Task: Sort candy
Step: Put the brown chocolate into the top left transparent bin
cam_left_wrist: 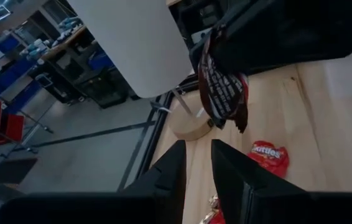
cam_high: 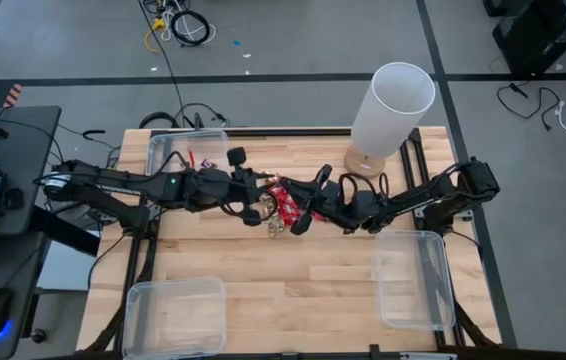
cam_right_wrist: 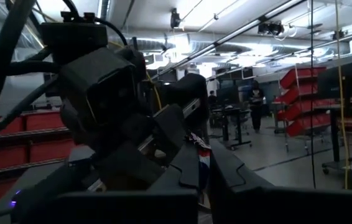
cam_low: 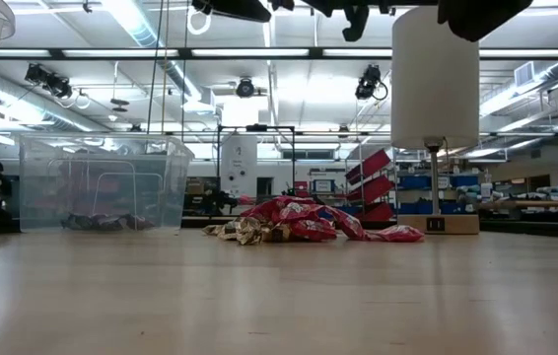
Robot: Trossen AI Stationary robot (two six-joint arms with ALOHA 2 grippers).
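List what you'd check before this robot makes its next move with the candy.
1. Right pincer has a firm hold: ok, shut on a dark mini bar.
2. Left pincer free: ok, open with nothing between its fingers.
3. Room between the two arms: not ok, both pincers crowd close together above the candy pile.
4. Right-side bin ready to receive: ok, upright with an open top.
5. Which bin takes dark bars: cannot tell.
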